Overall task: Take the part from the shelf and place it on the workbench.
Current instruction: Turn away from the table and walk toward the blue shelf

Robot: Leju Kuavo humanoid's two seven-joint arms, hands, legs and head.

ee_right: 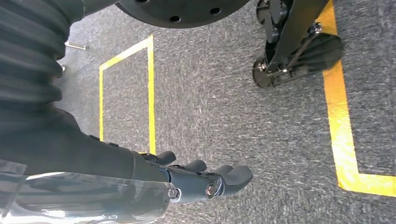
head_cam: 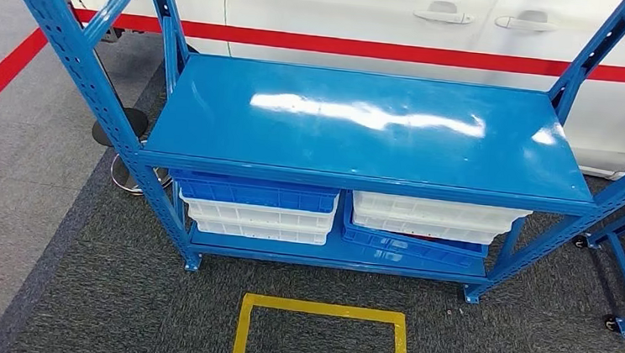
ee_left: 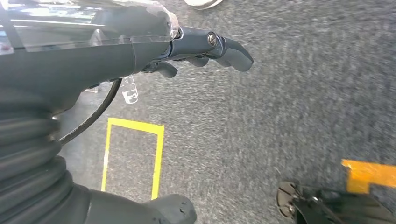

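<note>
The blue steel shelf fills the head view, its glossy top bare; stacked white and blue ribbed bins sit beneath. No part can be made out. Wrist views show the left hand and right hand holding nothing, fingers loosely apart over grey carpet with yellow tape.

Blue shelf, stacked white and blue bins on lower tier

Glossy painted metal shelf; smooth plastic bins beneath. Rough grey carpet beyond the left hand's dark, smooth fingers.
</note>
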